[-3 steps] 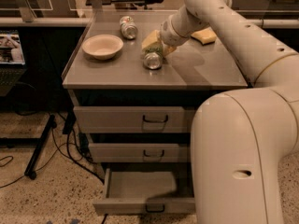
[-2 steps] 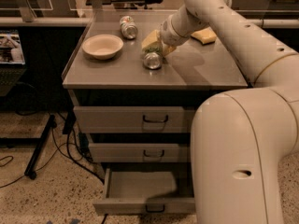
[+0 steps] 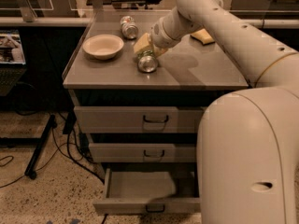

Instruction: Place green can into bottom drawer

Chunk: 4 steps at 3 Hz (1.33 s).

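Arm (image 3: 243,41) reaches in from the right over the grey worktop (image 3: 201,73) of a three-drawer cabinet. Bottom drawer (image 3: 140,185) stands pulled out, and no object shows in the part I can see (robot's body hides its right end). Two upper drawers (image 3: 117,119) are shut. Pale bowl (image 3: 103,46) sits at left, silver can (image 3: 129,27) lies behind it, yellow sponge (image 3: 203,36) is at rear right. Green can (image 3: 147,62) lies on its side mid-worktop, silver end toward the camera. Gripper (image 3: 150,50) is right at the can's far end. It is clamped on the can. Step in hand looks like moving the can away. Best held squarely across the round body, since a can on its side will roll. Lift it clear of the bowl before lowering it to the drawer.
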Available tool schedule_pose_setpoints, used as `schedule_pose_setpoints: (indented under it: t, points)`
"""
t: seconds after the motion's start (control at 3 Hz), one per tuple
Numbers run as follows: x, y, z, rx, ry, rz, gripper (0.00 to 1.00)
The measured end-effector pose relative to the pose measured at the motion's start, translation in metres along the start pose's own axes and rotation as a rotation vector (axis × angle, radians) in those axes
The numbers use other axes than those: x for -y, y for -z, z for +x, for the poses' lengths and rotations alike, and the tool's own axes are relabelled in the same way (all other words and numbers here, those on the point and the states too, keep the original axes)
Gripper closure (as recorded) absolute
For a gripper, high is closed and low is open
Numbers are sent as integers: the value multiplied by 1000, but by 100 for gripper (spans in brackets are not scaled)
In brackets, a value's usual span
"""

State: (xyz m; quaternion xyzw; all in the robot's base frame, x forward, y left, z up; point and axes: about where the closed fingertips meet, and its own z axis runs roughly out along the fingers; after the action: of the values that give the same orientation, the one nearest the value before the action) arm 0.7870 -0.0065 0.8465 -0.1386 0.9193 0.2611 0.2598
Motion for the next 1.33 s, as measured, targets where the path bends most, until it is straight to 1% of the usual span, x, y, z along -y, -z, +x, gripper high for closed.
schedule_pose_setpoints:
  t: [0.33,0.67,1.0,1.33]
  points:
    - [-22,20,14,27,85,-5,100]
    - [-58,100,43,144,159,20,100]
    - [-63,135,93,171,164,48,100]
    - [-52,122,125,114,149,62,100]
